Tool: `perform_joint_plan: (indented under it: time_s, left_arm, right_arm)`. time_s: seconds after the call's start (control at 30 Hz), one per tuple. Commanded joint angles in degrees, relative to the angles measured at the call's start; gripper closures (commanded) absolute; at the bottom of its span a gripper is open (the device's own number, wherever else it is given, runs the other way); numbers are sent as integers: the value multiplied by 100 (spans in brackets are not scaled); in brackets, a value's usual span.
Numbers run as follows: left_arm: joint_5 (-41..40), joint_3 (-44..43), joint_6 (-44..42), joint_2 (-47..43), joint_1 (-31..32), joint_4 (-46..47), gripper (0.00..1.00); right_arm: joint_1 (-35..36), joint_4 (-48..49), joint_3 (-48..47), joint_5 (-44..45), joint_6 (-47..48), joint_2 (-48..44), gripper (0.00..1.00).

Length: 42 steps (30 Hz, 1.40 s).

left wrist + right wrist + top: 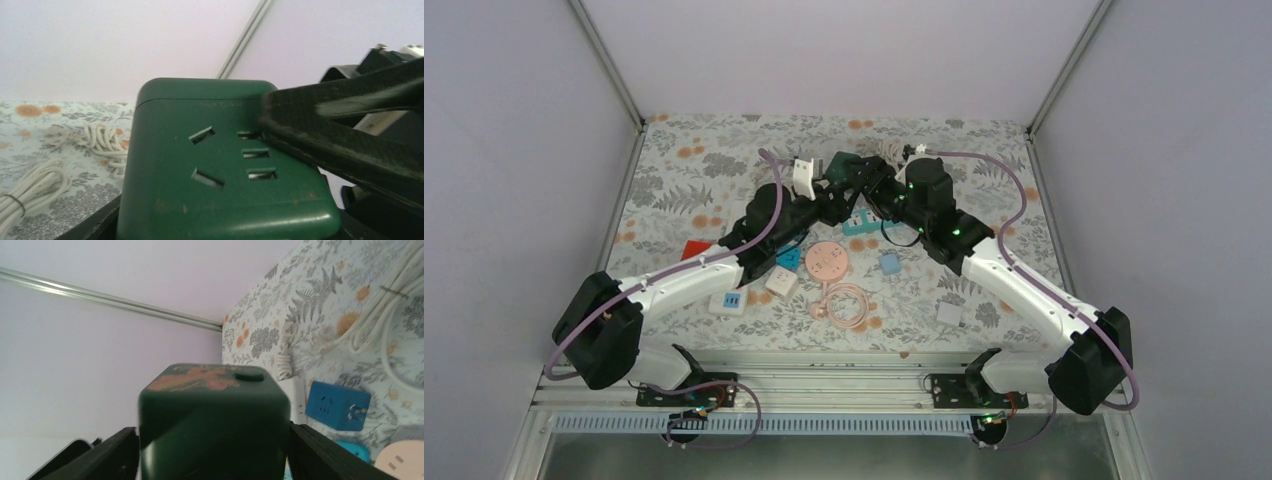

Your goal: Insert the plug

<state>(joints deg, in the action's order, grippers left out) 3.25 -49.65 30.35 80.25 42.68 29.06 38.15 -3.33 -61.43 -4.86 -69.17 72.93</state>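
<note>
**Top view.** Green plug cube (840, 165), one, held up over the far centre of the table (674, 190), between left gripper (826, 190) and right gripper (867, 180). Loose stock nearer:
- teal socket strip (864, 223), one
- round pink socket (827, 260), one
- pink cable coil (846, 303), one
- blue cubes (787, 257), two
- white cubes (781, 282), three
- red block (694, 248), one

**Left wrist view.** The cube's slotted face fills the frame, with a black finger (345, 135) of the right arm across its right edge. Left gripper's own grip: on the cube. White cord bundles (30, 190), two.

**Right wrist view.** Right gripper letting go of the cube's two sides. Prongs unseen.

**Step, judged.** Two-arm regrasp ahead of insertion. Next: turn the prongs towards a socket, probably the strip, align, press straight
</note>
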Motion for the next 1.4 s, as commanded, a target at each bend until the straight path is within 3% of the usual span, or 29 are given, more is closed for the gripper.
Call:
perform_joint_plan:
  time_s: [0.0,0.07,0.1,0.17,0.37,0.5,0.6,0.73,0.87,1.0,1.17,1.37]
  left_arm:
    - [-181,-265,88,-133,-122,-188,45]
    - [204,-438,49,-236,-237,-542,45]
    - [480,-513,28,-302,-321,-720,45]
    - [1147,-643,28,-434,-550,-1086,46]
    - [4217,-1193,364,-771,-1346,-1796,47]
    - [5506,-1750,855,-784,-1565,-2198,47]
    - [6066,-1779,1869,-766,-1604,-1512,47]
    - [6511,-1457,3800,-666,-1604,365,47]
    - [6623,-1314,4838,-610,-1604,1376,47]
    - [6680,-1384,4737,-716,-1596,1136,47]
    - [6714,-1421,4594,-867,-1591,851,47]
    - [6686,-1442,4558,-958,-1565,763,47]
  right_arm:
    - [-59,161,-166,7,498,-260,17]
    - [-128,152,-188,-149,1159,-347,1]
    - [-204,165,-216,-372,1554,-388,0]
    - [-442,108,-305,-956,2369,-499,0]
    - [-1006,-222,-544,-2768,4345,-1096,0]
    - [-1022,72,-383,-3553,4960,-1611,0]
    - [-1025,888,-106,-3499,4997,-1888,0]
    - [-1013,2415,317,-3881,5208,-1848,0]
    - [-1012,2226,-228,-4777,6395,-1241,0]
    - [-1011,1570,-914,-5278,7757,-641,0]
    - [-981,838,-1513,-6500,9076,37,0]
    - [-881,197,-1992,-7170,9720,434,3]
